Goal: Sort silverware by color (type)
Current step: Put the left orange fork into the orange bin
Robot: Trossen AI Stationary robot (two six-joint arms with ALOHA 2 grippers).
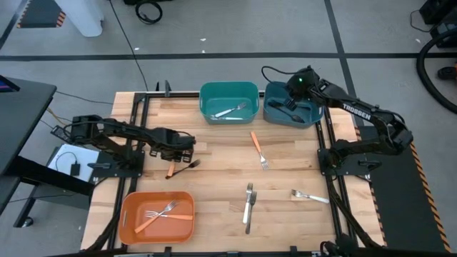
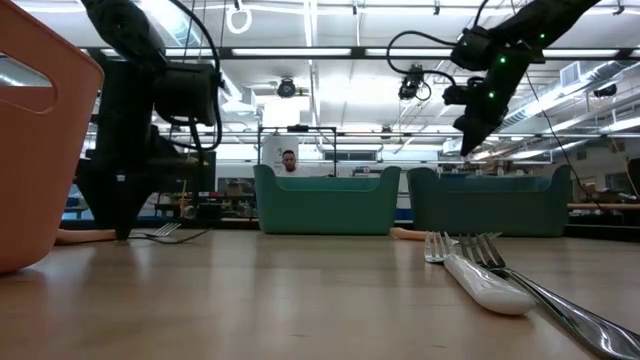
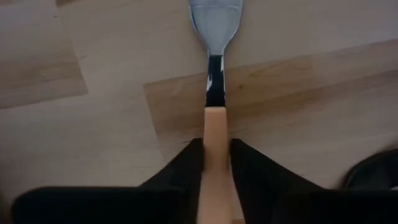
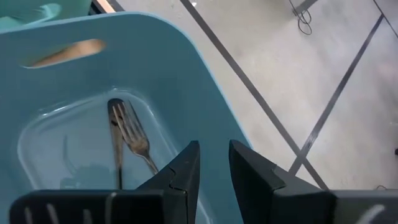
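High view, sweeping from the left: an orange bin (image 1: 157,216) sits at the table's near left corner with two forks inside, both orange-handled (image 1: 156,218). Up from it, the left gripper (image 1: 176,147) is down at the wooden table (image 1: 214,178) (low, fingertips on the boards), and the orange-handled fork (image 1: 180,168) lies right beneath it, tines pointing toward the table's back. From the left wrist, the two dark fingers (image 3: 183,168) stand on either side of that orange handle (image 3: 216,155), pressed against it, so the fork is pinched while lying on the wood.

Moving right, another orange-handled fork (image 1: 258,149) lies loose mid-table, and nearer the front edge a white-handled fork (image 1: 247,204) rests just beside a dark one. A further pale fork (image 1: 309,195) lies to their right. At the back, a teal bin (image 1: 228,102) holds a white-handled fork (image 1: 228,112); touching its right side is a darker blue bin (image 1: 293,107) holding dark forks (image 4: 134,134).

Far right: the right gripper (image 1: 294,93) hangs above that blue bin, its fingers (image 4: 183,171) slightly parted with nothing between them (just the bin's wall showing through the gap).
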